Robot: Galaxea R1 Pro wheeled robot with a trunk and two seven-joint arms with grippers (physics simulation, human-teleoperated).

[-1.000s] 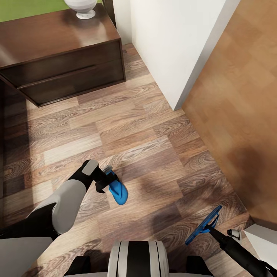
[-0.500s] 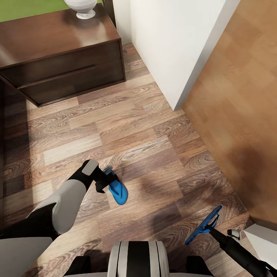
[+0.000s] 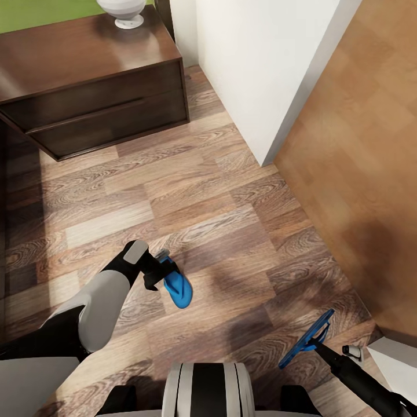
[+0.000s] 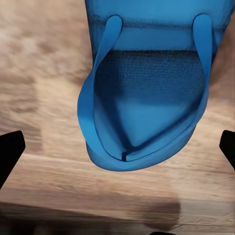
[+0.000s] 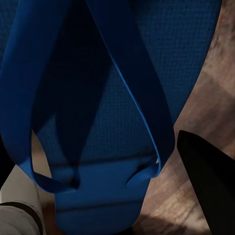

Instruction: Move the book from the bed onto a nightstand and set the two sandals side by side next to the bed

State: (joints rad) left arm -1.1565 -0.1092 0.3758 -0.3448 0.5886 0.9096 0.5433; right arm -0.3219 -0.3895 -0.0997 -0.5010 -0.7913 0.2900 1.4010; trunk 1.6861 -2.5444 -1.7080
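Blue sandal (image 3: pixel 307 340), tilted on edge above the wood-plank floor (image 3: pixel 220 208): our right gripper (image 3: pixel 317 346) is clamped on it. Second blue sandal (image 3: pixel 176 286) in our left gripper (image 3: pixel 157 272); in the left wrist view its fingers (image 4: pixel 10 152) stand wide apart, with the sandal held between them. Farther off, the dark nightstand (image 3: pixel 87 87) carries a white vase (image 3: pixel 124 10).

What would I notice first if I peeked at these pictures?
Two bright blue sandals! One is at the left pincer low over the wood floor, and the other hangs tilted from the right pincer. Farther away stands a dark brown nightstand with a white vase.
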